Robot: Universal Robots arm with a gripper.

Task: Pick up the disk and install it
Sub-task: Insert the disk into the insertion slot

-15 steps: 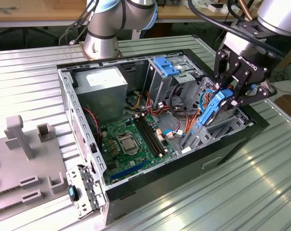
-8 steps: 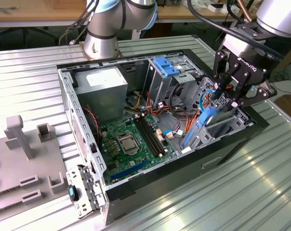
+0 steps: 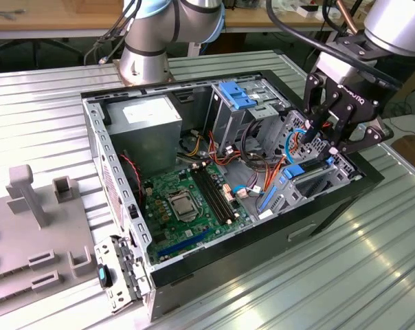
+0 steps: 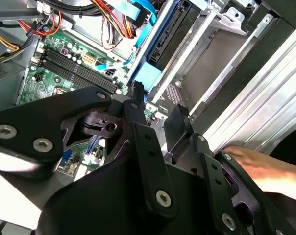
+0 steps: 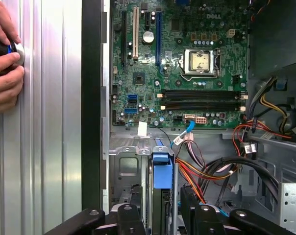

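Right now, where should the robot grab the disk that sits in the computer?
By its upper edge, coming straight down through the open side of the case. The disk stands on edge in its bay with metal walls close on both sides, so only the blue-railed edge is free. The gripper fingers should pinch its two flat faces.

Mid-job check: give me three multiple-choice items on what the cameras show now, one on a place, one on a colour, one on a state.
1. The claw is: A over the drive bay at the exterior view's right; B at the case's end on the exterior view's left; C outside the case.
2. The disk has a rail that is: A red; B blue; C white.
3. The case is: A closed; B open, motherboard exposed; C overturned.
Answers: 1 A, its fingers straddle the bay; 2 B, blue tab between them; 3 B, board in plain sight.
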